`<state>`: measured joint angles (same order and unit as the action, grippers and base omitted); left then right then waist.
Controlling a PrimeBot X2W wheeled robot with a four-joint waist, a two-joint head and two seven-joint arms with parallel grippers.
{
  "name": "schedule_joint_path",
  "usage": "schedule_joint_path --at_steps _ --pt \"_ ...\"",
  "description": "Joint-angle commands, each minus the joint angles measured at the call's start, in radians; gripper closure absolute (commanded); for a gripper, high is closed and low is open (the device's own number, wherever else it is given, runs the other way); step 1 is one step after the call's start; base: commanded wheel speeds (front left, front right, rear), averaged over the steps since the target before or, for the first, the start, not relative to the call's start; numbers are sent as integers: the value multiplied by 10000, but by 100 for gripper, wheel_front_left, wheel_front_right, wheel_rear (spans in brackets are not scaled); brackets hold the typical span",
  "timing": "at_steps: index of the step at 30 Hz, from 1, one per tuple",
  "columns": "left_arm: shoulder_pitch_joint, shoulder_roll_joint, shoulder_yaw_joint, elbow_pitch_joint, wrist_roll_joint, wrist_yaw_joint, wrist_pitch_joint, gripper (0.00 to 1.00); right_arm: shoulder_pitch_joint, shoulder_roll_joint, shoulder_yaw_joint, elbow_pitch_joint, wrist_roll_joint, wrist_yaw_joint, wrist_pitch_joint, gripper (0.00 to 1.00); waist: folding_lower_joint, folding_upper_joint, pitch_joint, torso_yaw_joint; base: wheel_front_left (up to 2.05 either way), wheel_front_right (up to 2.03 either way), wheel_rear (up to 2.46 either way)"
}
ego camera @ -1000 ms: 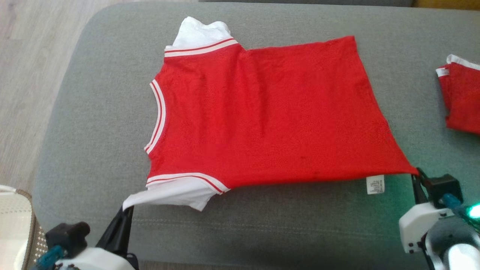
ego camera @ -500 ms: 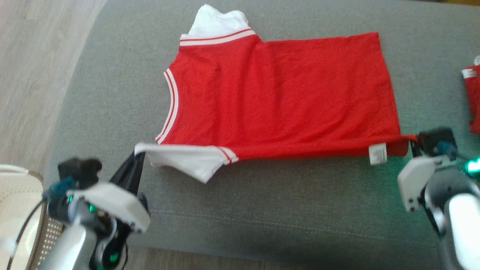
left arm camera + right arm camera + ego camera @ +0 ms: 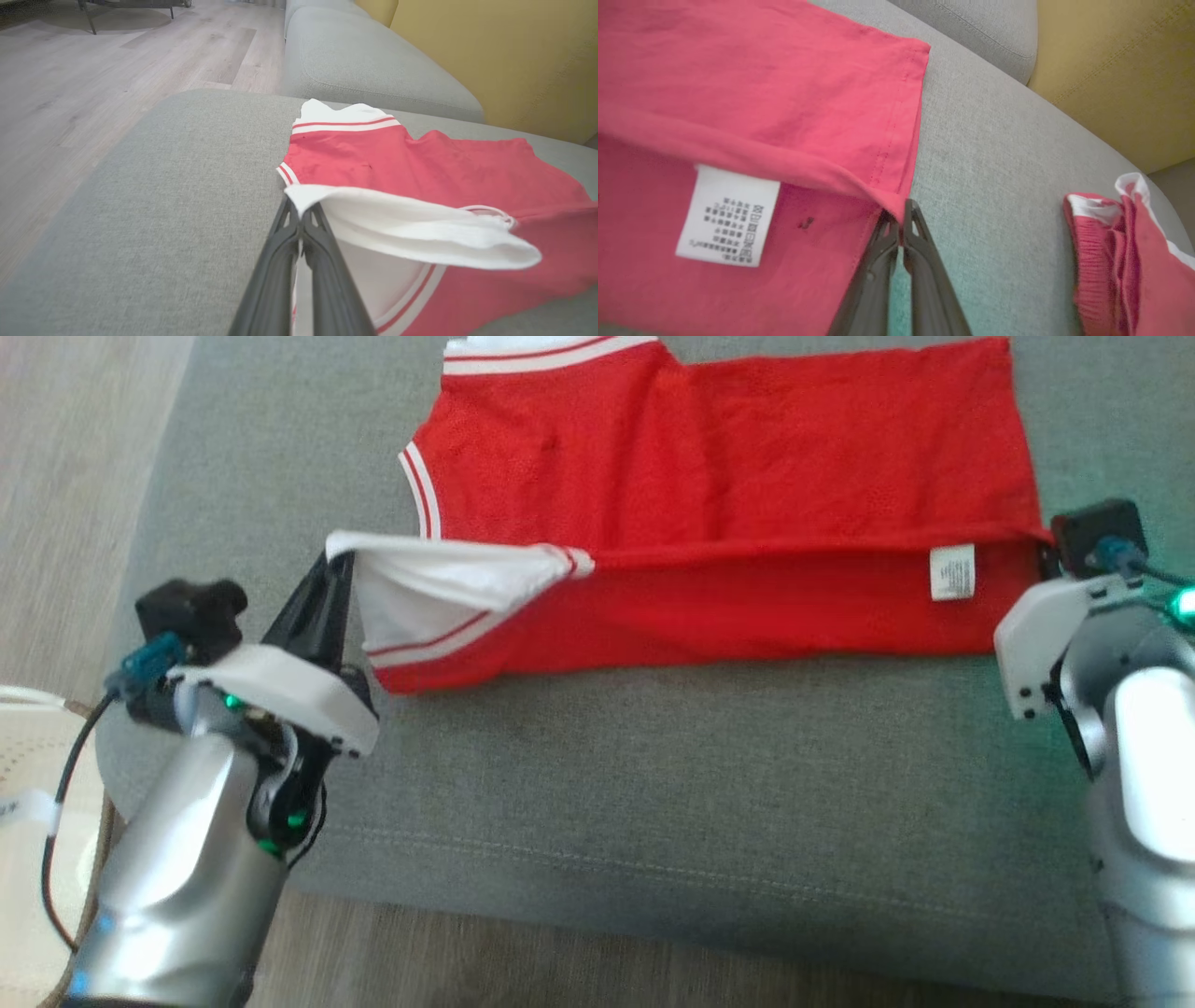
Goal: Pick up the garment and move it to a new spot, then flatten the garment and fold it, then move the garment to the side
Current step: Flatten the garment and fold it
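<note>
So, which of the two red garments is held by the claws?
The spread red jersey with white sleeves: left claw pinches a sleeve, right claw its hem corner. The crumpled red garment lies apart, untouched.

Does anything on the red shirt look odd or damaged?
Yes. A small dark spot marks the red shirt beside its white care label, near the right claw. Whether stain or hole, I cannot tell.

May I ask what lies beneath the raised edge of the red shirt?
The red shirt shows its own lower layer, bearing a white care label; the grey cushion beneath that layer is covered.
</note>
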<state>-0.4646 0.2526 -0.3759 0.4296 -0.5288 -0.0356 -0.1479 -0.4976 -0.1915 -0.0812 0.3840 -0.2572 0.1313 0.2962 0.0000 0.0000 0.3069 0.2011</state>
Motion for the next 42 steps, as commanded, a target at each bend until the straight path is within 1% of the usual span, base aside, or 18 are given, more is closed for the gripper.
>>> schedule_joint_path --at_steps 1,2,3,6,7,10,15,18,21,25,30,34,35,36,37,42 --pt "-645 176 336 107 104 -133 -369 96 -423 -30 264 -195 -30 -6 -254 37 0 0 138 7 0 0 0" --pt "-762 99 305 362 133 -192 -529 63 -527 19 283 -136 1 -6 -423 0 0 0 168 -3 0 0 0" --pt "-844 -6 311 565 141 -232 -701 0 -617 69 269 -120 2 -6 -639 0 0 0 189 -16 0 0 0" --pt "-782 -384 378 903 144 -308 -1024 0 -653 340 4 -251 -67 -6 -1305 0 0 0 186 -62 0 0 0" --pt "-782 -384 378 903 144 -308 -1024 0 -653 340 4 -251 -67 -6 -1305 0 0 0 186 -62 0 0 0" --pt "-334 -668 523 815 216 -282 -1117 0 -308 686 -447 -637 -174 -6 -1810 0 0 0 122 -91 0 0 0" --pt "996 -1082 960 63 291 -192 -1134 0 884 1157 -1234 -1703 -274 -6 -2367 0 0 0 -106 -71 0 0 0" --pt "1619 -1187 1020 120 283 -188 -1135 0 1660 1326 -1466 -2256 -148 -6 -2457 0 0 0 -221 -70 0 0 0" --pt "1856 -1221 1057 365 201 -274 -1136 0 2168 1394 -1522 -2563 97 -6 -2522 0 0 0 -309 -159 0 0 0" --pt "1803 -1202 1043 981 111 -342 -1076 0 2431 1407 -1393 -2483 674 -6 -2468 0 0 0 -353 -293 0 0 0" --pt "1399 -1136 923 1871 233 -355 -1038 0 2275 1410 -1168 -2043 974 -6 -2323 0 0 0 -324 -401 0 0 0" --pt "1085 -1308 850 2423 96 -550 -1070 0 2063 1411 -1114 -1593 1387 -6 -1991 0 0 0 -239 -360 0 0 0" --pt "1002 -1341 793 2512 113 -598 -1081 12 1998 1411 -1131 -1460 1492 -6 -1932 0 0 0 -213 -327 0 0 0" --pt "925 -1374 733 2590 134 -643 -1091 74 1944 1411 -1126 -1339 1480 -6 -1882 0 0 0 -186 -284 0 0 0" --pt "853 -1400 651 2649 166 -695 -1100 100 1885 1411 -1106 -1235 1454 -6 -1866 0 0 0 -161 -243 0 0 0" --pt "649 -1421 427 2896 225 -849 -1128 100 1479 1411 -1101 -681 1438 -6 -1987 0 0 0 -86 -100 0 0 0"
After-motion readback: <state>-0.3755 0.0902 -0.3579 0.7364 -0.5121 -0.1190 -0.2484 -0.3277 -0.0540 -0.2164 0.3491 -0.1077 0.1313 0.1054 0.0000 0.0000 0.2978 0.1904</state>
